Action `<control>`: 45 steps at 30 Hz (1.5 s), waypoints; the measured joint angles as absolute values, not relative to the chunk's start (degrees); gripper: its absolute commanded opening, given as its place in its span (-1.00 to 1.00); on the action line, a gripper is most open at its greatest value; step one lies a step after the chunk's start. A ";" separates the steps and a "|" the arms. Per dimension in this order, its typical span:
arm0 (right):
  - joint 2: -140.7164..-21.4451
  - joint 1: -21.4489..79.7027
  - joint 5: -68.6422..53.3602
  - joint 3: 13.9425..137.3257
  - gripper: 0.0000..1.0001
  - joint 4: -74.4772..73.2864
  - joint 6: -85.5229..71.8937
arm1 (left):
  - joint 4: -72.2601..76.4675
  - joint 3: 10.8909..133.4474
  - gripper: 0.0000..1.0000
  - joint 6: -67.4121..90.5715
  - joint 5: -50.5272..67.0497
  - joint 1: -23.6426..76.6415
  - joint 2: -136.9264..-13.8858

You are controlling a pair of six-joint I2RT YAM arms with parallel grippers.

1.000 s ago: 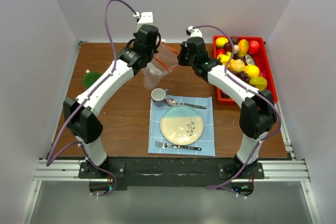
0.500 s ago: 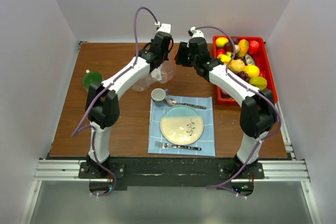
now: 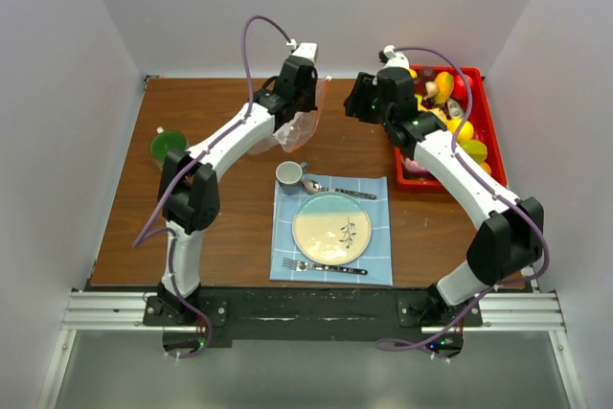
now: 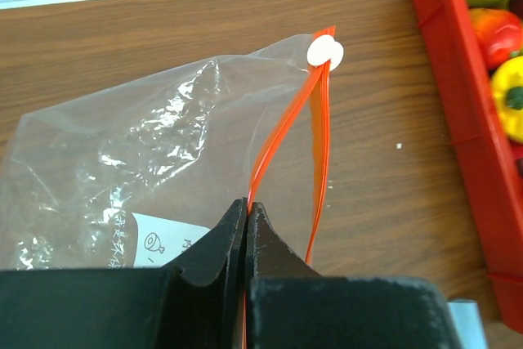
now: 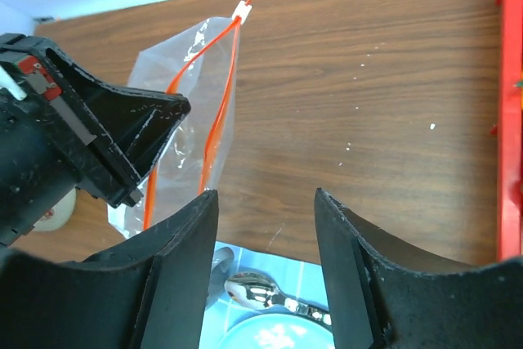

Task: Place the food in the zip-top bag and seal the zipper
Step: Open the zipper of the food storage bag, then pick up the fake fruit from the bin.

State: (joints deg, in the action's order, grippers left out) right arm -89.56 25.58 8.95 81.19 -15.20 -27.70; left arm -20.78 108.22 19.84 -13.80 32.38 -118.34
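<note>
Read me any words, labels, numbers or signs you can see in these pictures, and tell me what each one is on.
White label on the zip-top bag: small print and a round symbol, too blurred to read.
Plate: a leaf sprig drawing only, no text.
Nothing else shows any writing that can be read.

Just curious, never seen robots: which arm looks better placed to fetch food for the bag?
The right. The right gripper is open and empty near the red tray of food; the left gripper is shut on the zip-top bag, holding it.
</note>
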 measured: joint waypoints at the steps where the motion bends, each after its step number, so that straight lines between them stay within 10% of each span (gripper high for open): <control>1: -89.65 25.26 8.27 81.03 0.08 -15.03 -28.14 | -20.91 109.01 -1.00 20.53 -13.10 32.38 -118.78; 14: -106.96 25.21 0.32 81.89 0.13 -12.01 -32.91 | -23.07 112.42 -1.00 26.70 -10.24 32.38 -121.25; 45: -80.77 12.56 16.71 74.41 0.49 -20.75 -29.02 | -26.61 122.65 -1.00 33.91 -6.59 32.47 -129.71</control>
State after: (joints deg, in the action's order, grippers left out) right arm -80.77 12.56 16.71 74.41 -20.75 -29.02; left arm -26.61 122.65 33.91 -6.59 32.47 -129.71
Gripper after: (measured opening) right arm 0.720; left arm 0.037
